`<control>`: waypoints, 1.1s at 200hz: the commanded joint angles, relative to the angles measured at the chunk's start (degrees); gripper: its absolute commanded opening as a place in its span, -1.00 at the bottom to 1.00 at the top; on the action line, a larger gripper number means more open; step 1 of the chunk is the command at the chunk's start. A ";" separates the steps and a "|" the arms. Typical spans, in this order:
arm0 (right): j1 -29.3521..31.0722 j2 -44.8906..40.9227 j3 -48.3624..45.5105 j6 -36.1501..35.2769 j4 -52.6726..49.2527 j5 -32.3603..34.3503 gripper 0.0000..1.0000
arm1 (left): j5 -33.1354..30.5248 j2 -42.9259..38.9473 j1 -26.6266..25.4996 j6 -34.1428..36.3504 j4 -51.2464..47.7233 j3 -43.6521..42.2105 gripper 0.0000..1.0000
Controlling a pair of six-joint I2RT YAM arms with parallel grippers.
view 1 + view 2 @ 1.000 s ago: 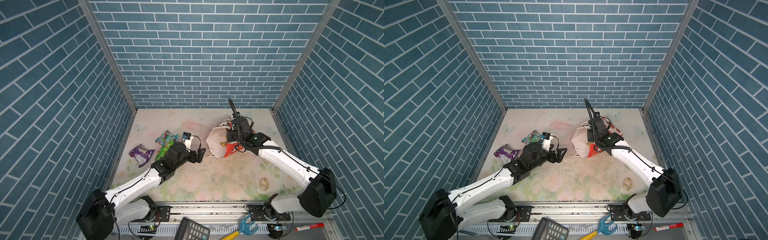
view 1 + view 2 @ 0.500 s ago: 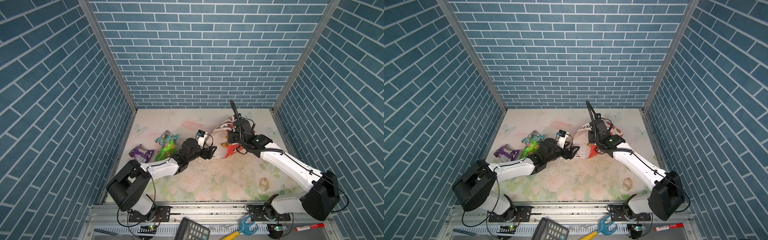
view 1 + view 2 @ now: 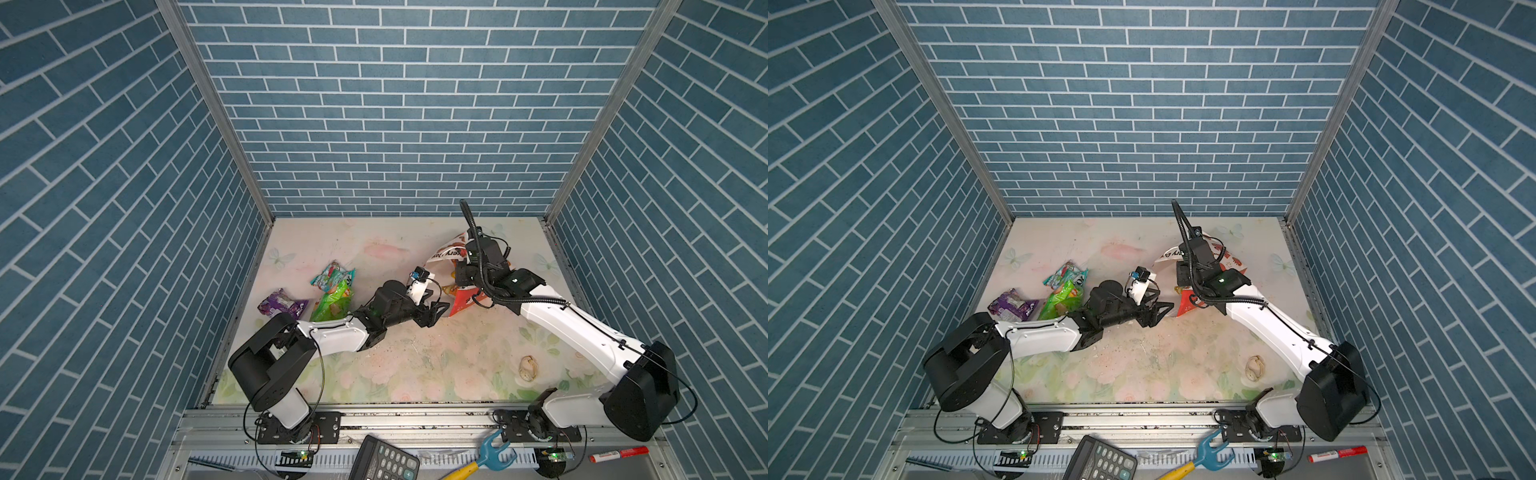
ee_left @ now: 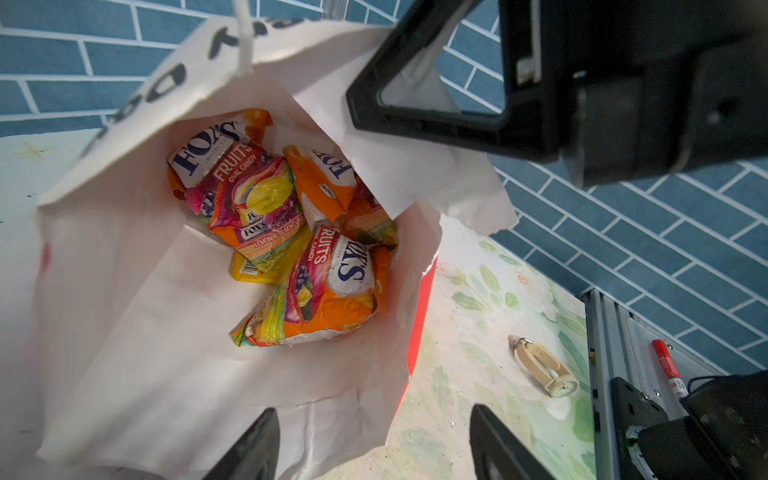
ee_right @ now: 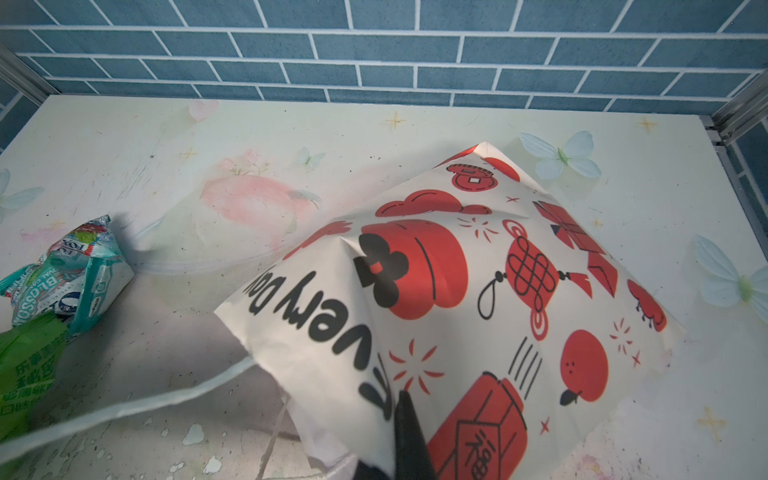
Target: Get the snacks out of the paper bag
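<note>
White paper lines the bag (image 4: 124, 332), which lies on its side on the table (image 3: 415, 365) with its mouth towards the left gripper (image 3: 441, 308). The right gripper (image 5: 404, 415) is clamped on the bag's upper rim and holds that wall lifted, so the mouth gapes. The left gripper sits just at the mouth, jaws well apart with nothing between them.

Location of the snacks (image 4: 291, 249): at least four are heaped at the bag's closed end. The front packet (image 4: 324, 291), multicolour, lies nearest the mouth. The rear packet (image 4: 237, 187) and the orange packet (image 4: 324, 178) lie behind it, and the yellow packet (image 4: 253, 270) is partly buried. Outside, well apart from the bag on the left arm's side, lie the teal packet (image 3: 332, 277), green packet (image 3: 334, 301) and purple packet (image 3: 282, 302).

Step in hand, as judged: reach in and take one packet.

1. Advance the left gripper along the centre of the mouth, clear of both paper walls.
2. Target the front packet, since it looks least covered.
3. Straddle a bulging part of the packet, not the paper beneath. Pinched paper would likely drag the bag along.
4. Grip firmly, as the crinkly film probably slips.
5. Hold the upper rim raised throughout.
6. Withdraw straight back out of the mouth.
</note>
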 commanded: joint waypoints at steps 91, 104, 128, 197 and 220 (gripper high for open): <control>-0.20 -2.20 -0.16 3.76 -1.13 0.44 -1.00 | -0.91 9.13 -0.67 -0.38 -3.54 9.29 0.10; -0.20 -2.52 -0.50 3.73 -1.01 0.33 -1.00 | -1.66 9.78 -0.60 -0.23 -5.69 10.89 0.03; -0.17 -2.61 -0.65 3.82 -1.14 0.17 -1.00 | -2.04 9.73 -0.59 -0.65 -4.14 10.22 -0.08; -0.19 -2.32 -0.46 3.80 -1.13 -0.53 -1.00 | -4.33 11.52 0.11 -0.93 -3.09 9.63 -0.33; -0.22 -2.52 -0.82 3.92 -1.05 -0.55 -1.00 | -3.04 14.36 0.11 -0.70 -3.94 11.89 -0.33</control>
